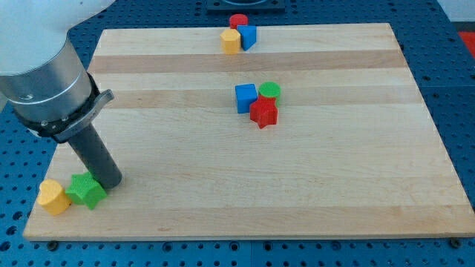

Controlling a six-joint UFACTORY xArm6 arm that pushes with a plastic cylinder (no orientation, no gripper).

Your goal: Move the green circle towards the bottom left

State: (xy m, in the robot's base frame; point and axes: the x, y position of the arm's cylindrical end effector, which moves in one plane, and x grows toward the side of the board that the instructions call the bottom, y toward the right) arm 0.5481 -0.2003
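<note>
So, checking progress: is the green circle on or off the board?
On: green circle sits mid-board, touching the red block.

No text, label, brand, number or sign can be read anywhere in the view: none on the wooden surface, none on the coloured blocks, none on the arm's grey housing.
</note>
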